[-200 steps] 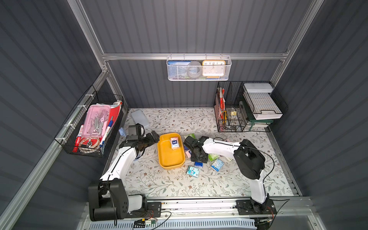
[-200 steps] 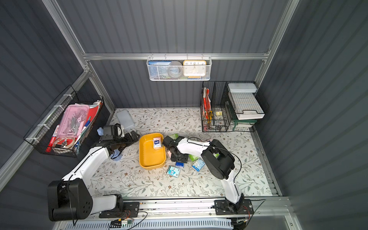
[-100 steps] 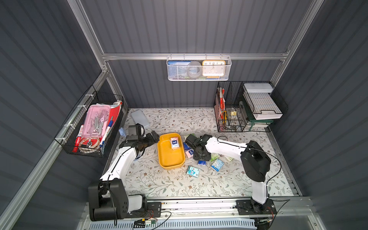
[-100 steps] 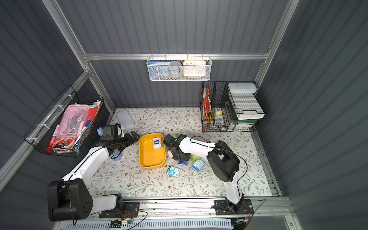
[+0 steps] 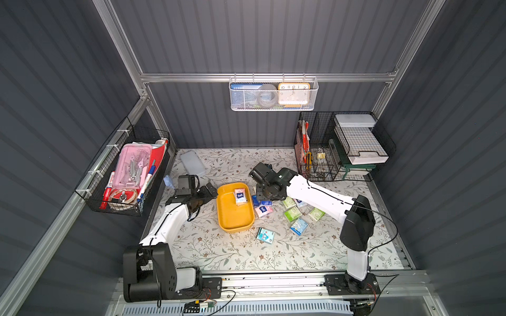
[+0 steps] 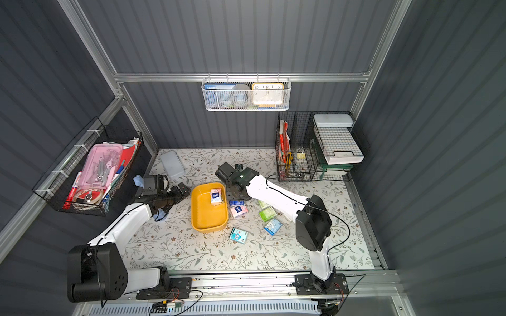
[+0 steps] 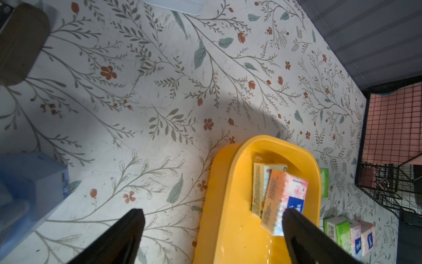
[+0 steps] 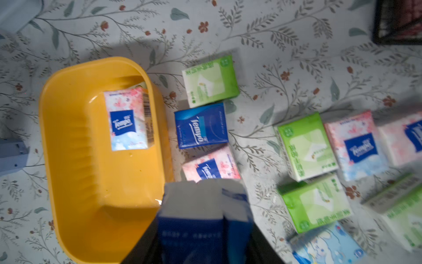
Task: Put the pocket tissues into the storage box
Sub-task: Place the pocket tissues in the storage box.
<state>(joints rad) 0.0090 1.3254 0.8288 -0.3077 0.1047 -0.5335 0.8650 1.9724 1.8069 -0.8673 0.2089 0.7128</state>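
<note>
Your right gripper (image 8: 203, 253) clamps a dark blue tissue packet (image 8: 198, 205), seemingly just outside the storage box (image 8: 68, 171) rim at two o'clock from above, poised for dropping in. The loose packets (image 5: 292, 214) wait at three o'clock. Your left gripper (image 7: 213, 212) gapes empty at ten, keeping clear.

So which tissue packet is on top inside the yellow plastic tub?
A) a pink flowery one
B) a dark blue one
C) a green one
A: the right wrist view shows a soft pink flowery packet with a blue label uppermost in the mustard-yellow rounded plastic tub.
</note>
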